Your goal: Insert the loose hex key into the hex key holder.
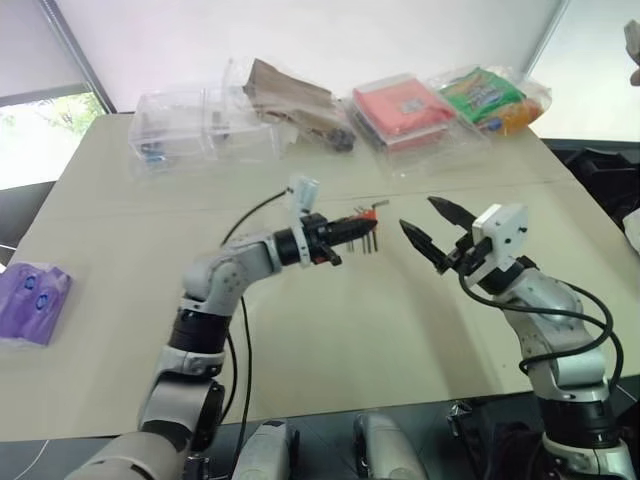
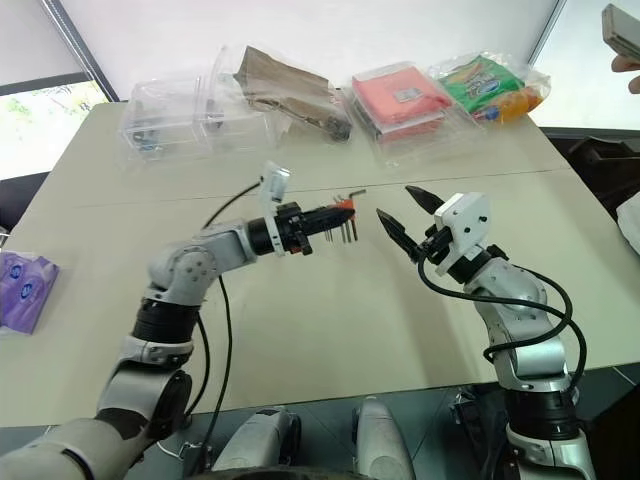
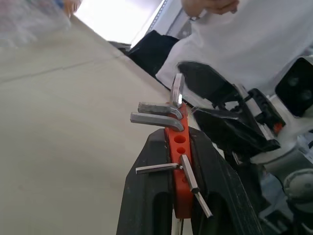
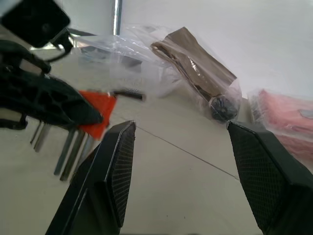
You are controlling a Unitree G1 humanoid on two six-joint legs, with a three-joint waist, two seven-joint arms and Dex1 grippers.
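Note:
My left gripper [image 1: 352, 226] is shut on the hex key holder [image 1: 366, 214], a small red-orange block held above the middle of the table. Several dark keys hang down from it [image 1: 368, 240]. A thin grey key [image 1: 379, 206] with a short bent end sticks out level from the holder's tip; it looks like the loose hex key, seated in the block. The right gripper [image 1: 418, 213] hovers just right of the holder, open, with nothing between its fingers. In the left wrist view the holder [image 3: 177, 166] sits clamped between the two black fingers [image 3: 146, 196].
Along the table's far edge stand clear plastic boxes [image 1: 190, 125], a brown bag in plastic [image 1: 290, 95], a flat red packet [image 1: 405, 105] and a green-orange packet [image 1: 495, 95]. A purple packet [image 1: 30, 300] lies at the left edge. A person's hand [image 2: 625, 45] shows at the far right.

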